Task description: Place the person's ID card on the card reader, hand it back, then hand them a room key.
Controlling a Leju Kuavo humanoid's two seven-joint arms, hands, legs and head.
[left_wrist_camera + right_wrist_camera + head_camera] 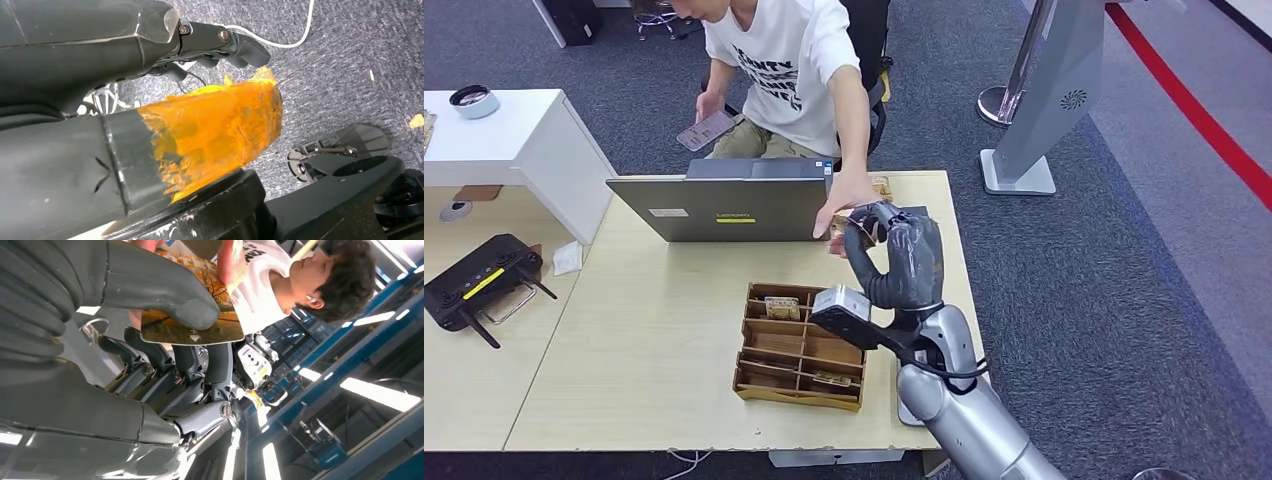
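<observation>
My right hand (894,255) is raised over the table's far right side, and its thumb and fingers pinch a brown patterned card (200,325). In the head view that card (851,226) sits just under the person's outstretched hand (846,198), which reaches to its far end. A dark flat device (916,212), perhaps the card reader, lies behind my hand, partly hidden. A wooden compartment tray (754,375) in front holds key cards (781,306). My left hand (220,42) hangs over the carpet with loosely curved fingers and nothing in them.
A grey laptop (724,205) stands at the table's far edge in front of the seated person, who holds a phone (706,130) in the other hand. A black controller (479,280) lies on the left table. A grey stand (1044,110) is on the floor to the right.
</observation>
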